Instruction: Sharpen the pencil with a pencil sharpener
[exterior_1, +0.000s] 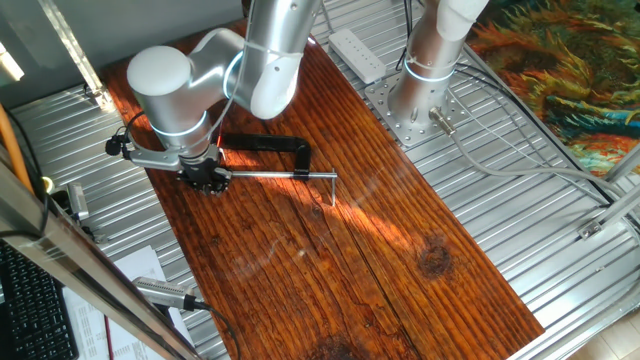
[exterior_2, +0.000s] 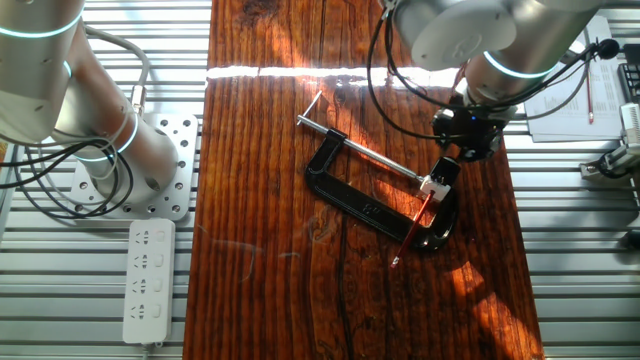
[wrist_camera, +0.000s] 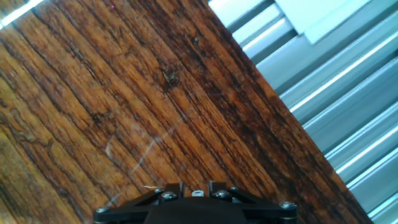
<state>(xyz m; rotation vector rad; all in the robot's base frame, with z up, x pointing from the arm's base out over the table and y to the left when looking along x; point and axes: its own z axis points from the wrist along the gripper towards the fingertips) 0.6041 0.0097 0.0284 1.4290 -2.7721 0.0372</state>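
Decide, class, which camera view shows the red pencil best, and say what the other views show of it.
The other fixed view shows it best: the pencil appears as a thin red stick slanting down from the gripper, across the black clamp. In the first fixed view the arm hides it. The hand view shows only wood and metal slats.

Black C-shaped clamp frame (exterior_2: 362, 203) lies flat on dark brown wooden plank table (exterior_2: 270, 290); its long silver steel rod (exterior_2: 372, 151) runs diagonally across the opening. Thin short red pencil (exterior_2: 412, 229) slants over the clamp's end nearest the two-finger gripper (exterior_2: 441, 178). White plastic power strip (exterior_2: 147, 280) sits off the wood, on ribbed metal surface (exterior_2: 100, 300), beside silver round arm base (exterior_2: 130, 160).
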